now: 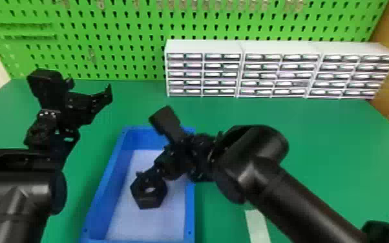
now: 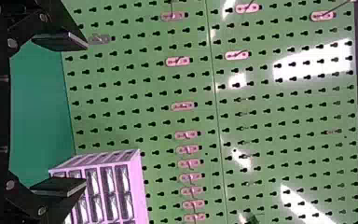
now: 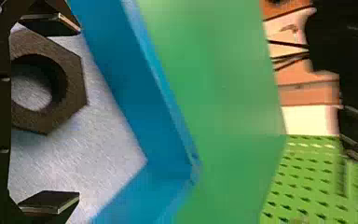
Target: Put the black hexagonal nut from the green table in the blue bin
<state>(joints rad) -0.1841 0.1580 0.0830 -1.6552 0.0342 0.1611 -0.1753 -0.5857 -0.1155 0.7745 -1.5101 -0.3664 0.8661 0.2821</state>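
And the black hexagonal nut (image 1: 148,201) is sitting inside the blue plastic bin (image 1: 105,194), the right tool (image 3: 79,113) hanging over it, fingers apart, one closer to the nut. Withdrawal, I'm judging, is needing a rise clear of it; the left tool (image 1: 90,88) is idling left of the bin, fingers apart.

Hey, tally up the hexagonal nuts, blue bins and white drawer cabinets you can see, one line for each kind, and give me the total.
Hexagonal nut: 1
Blue bin: 1
White drawer cabinets: 3
Total: 5
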